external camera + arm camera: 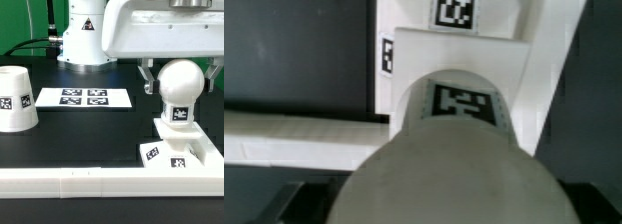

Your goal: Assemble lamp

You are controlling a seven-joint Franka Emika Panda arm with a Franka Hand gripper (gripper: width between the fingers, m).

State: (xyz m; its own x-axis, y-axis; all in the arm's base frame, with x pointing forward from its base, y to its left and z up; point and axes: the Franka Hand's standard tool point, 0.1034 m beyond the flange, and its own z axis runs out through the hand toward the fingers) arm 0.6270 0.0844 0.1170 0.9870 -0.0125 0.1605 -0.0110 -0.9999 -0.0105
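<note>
The end effector (180,76) straddles the round-headed bulb (182,92), which stands upright on the square base (200,152) at the exterior view's right (its fingers actually press it). The shade (15,98) sits well apart on the counter (90,135).

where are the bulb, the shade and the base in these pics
bulb (183,80): exterior view, on its round head
shade (10,95): exterior view, on its side wall, beside the tag
base (203,148): exterior view, on its flat top, next to the bulb's stem
</note>
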